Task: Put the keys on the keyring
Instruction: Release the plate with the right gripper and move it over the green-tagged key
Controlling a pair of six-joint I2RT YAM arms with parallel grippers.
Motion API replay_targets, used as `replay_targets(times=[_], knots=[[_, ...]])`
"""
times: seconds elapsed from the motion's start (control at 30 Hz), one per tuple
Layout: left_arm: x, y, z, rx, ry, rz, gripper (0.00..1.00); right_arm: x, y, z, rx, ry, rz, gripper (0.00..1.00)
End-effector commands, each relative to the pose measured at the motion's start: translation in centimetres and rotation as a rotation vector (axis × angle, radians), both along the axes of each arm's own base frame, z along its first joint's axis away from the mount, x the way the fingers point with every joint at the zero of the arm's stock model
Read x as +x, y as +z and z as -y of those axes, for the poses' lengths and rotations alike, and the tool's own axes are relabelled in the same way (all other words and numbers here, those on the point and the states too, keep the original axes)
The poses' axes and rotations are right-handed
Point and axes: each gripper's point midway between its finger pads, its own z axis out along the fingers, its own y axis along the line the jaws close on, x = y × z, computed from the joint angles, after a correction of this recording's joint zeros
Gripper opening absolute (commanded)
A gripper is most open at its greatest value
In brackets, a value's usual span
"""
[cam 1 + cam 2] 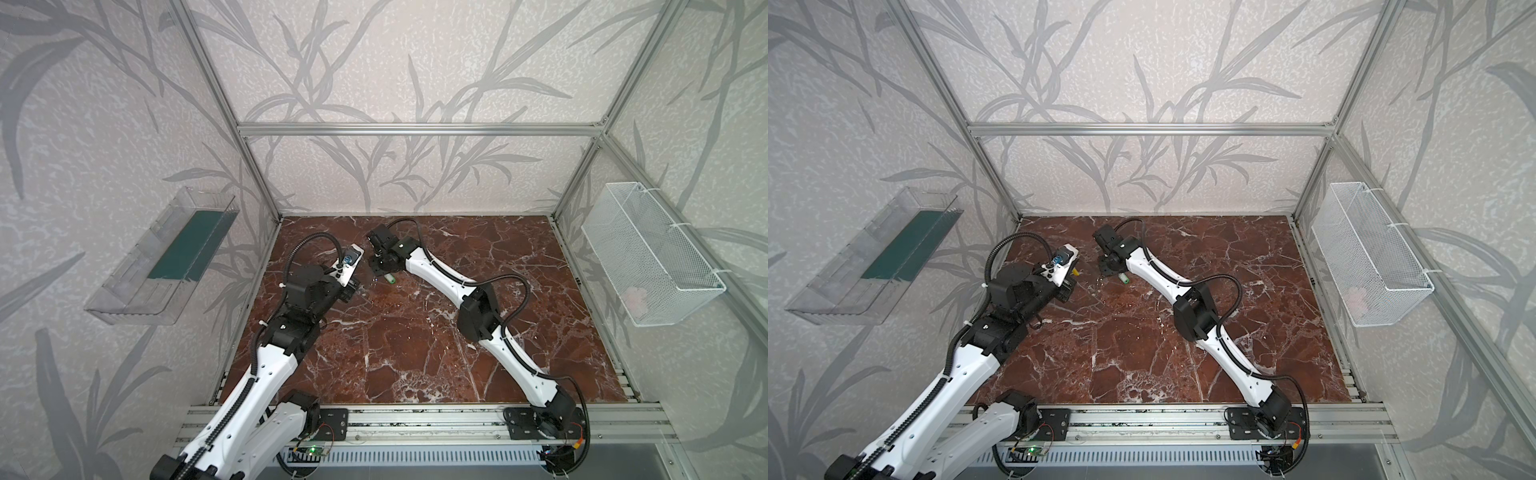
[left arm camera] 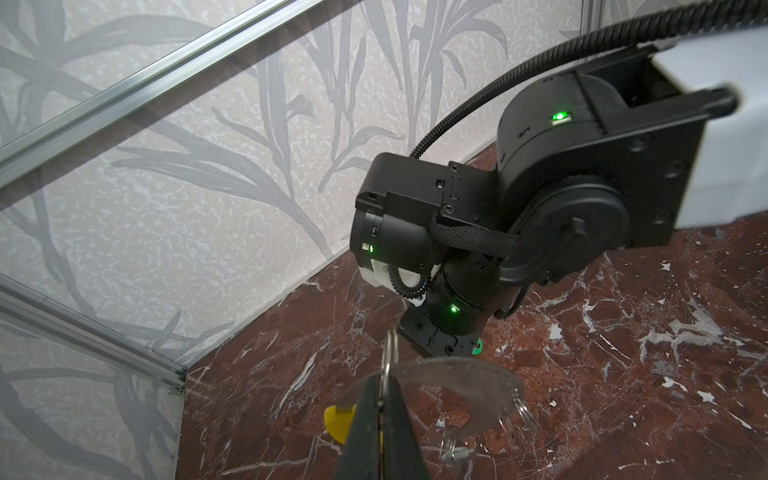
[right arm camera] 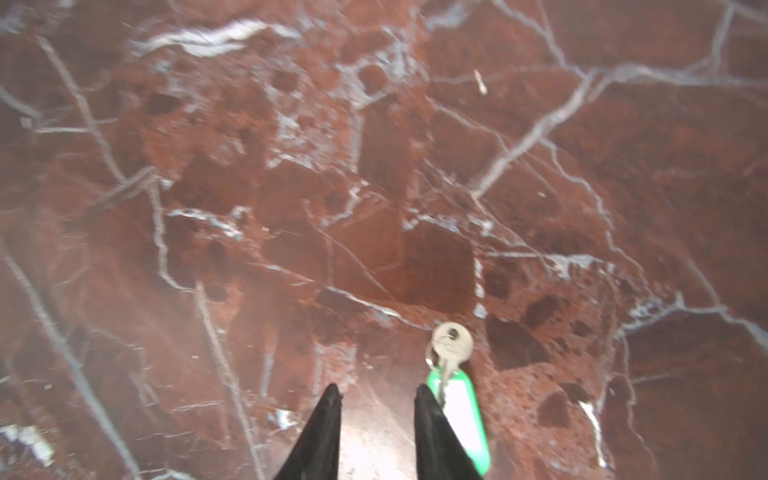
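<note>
My left gripper is shut on the keyring, a thin grey metal ring that stands up between the black fingers. The ring's yellow sleeve pokes out beside them and also shows in a top view. The rest of the ring is a blurred arc with small metal bits hanging from it. A key with a green tag lies flat on the marble, seen in both top views. My right gripper hovers open just above the table. The key lies just outside one finger, and nothing is between the jaws.
The red marble tabletop is fenced by aluminium rails. A clear plastic bin hangs on the left wall and a white wire basket on the right wall. Both wrists sit close together at the back left of the table.
</note>
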Motion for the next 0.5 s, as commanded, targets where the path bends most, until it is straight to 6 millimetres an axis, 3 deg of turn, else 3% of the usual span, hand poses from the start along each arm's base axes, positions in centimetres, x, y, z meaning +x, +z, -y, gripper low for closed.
replay_targets(times=[0.0, 0.17, 0.47], knots=[[-0.3, 2.4, -0.4, -0.007, 0.014, 0.063, 0.0, -1.9, -2.3, 2.5, -0.093, -0.032, -0.123, 0.3], [-0.4, 2.4, -0.5, -0.001, 0.012, 0.069, 0.0, -1.8, -2.4, 2.7, -0.092, -0.008, -0.132, 0.23], [-0.5, 2.8, -0.5, -0.005, 0.012, 0.086, 0.0, -2.8, -1.6, 3.5, -0.155, 0.122, -0.13, 0.27]])
